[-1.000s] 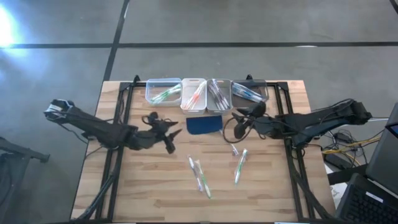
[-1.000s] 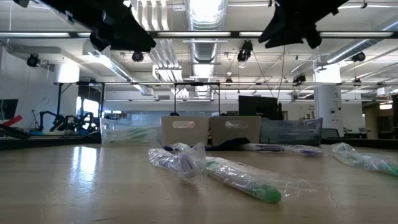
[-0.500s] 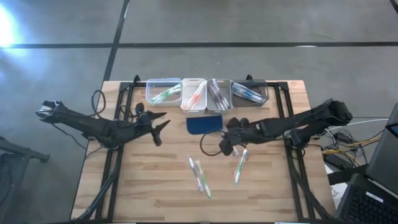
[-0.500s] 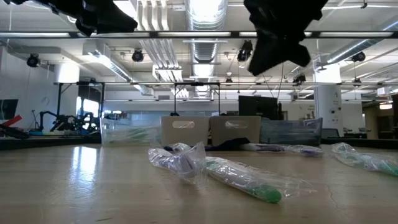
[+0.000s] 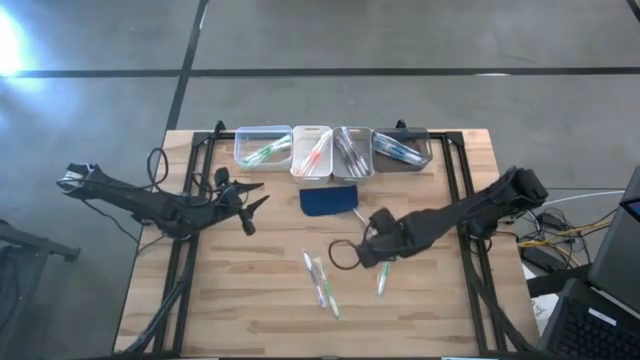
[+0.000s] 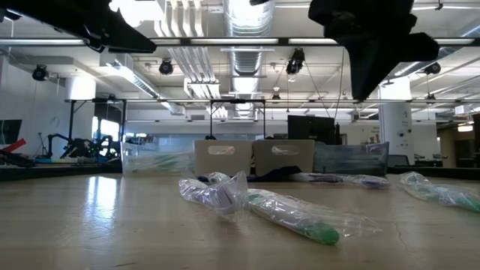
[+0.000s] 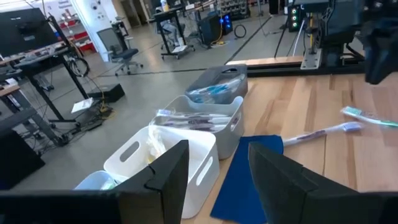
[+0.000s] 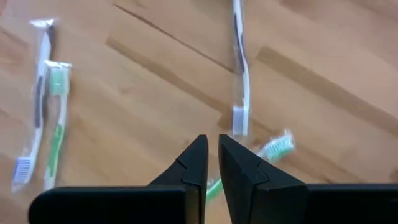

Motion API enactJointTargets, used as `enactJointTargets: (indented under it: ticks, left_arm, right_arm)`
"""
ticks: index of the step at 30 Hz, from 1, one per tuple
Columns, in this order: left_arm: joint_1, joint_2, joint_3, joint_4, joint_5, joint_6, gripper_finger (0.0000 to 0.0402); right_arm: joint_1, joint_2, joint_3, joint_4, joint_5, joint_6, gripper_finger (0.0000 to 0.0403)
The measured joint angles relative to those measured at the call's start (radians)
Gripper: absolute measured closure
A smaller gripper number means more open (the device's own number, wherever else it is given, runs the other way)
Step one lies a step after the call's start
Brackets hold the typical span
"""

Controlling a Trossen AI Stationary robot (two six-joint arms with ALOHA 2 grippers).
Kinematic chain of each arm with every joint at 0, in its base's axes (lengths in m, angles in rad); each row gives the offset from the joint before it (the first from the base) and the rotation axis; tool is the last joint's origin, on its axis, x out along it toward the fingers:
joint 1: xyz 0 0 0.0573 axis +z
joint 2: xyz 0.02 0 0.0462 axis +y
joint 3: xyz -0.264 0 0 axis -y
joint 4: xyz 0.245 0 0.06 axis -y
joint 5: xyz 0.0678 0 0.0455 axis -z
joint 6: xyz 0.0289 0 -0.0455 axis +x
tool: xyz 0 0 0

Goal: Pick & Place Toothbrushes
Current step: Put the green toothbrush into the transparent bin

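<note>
Bright, even light falls from ceiling strip lamps (image 6: pixel 244 13), which blow out white in the low view. Glare flares on the floor (image 5: pixel 12 45) at the high view's upper left and sheens the table (image 6: pixel 105 196). Arms (image 6: pixel 371 34) read as black silhouettes. The near fingers (image 7: pixel 163 177) are soft. Shadows stay faint.

The right gripper (image 5: pixel 368 252) is swung from the bins out over the loose toothbrushes (image 5: pixel 385 268), fingers narrowed.
</note>
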Motion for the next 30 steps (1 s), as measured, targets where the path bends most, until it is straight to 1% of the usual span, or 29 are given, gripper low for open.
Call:
enactJointTargets:
  ticks: [4, 9, 14, 19, 24, 30]
  left_arm:
    - [0.000, 0.000, 0.000, 0.002, 0.000, 0.000, 0.0229]
    - [0.000, 0.000, 0.000, 0.003, 0.000, -0.012, 0.0229]
    - [0.000, 0.002, 0.000, 0.003, 0.000, -0.016, 0.0229]
    - [0.000, 0.002, 0.000, 0.003, 0.000, -0.032, 0.0229]
    - [0.000, 0.002, 0.000, 0.003, 0.001, -0.040, 0.0229]
    - [0.000, 0.002, 0.000, 0.003, 0.001, -0.040, 0.0229]
  right_arm:
    - [0.067, 0.027, 0.007, -0.049, 0.010, 0.106, 0.0371]
    - [0.152, 0.030, -0.044, -0.050, 0.009, 0.266, 0.0358]
    - [0.211, 0.030, -0.097, -0.047, 0.010, 0.436, 0.0334]
    - [0.227, 0.030, -0.145, -0.040, 0.001, 0.583, 0.0300]
    - [0.224, 0.030, -0.196, 0.051, -0.042, 0.613, 0.0265]
    - [0.224, 0.030, -0.248, 0.210, -0.044, 0.610, 0.0226]
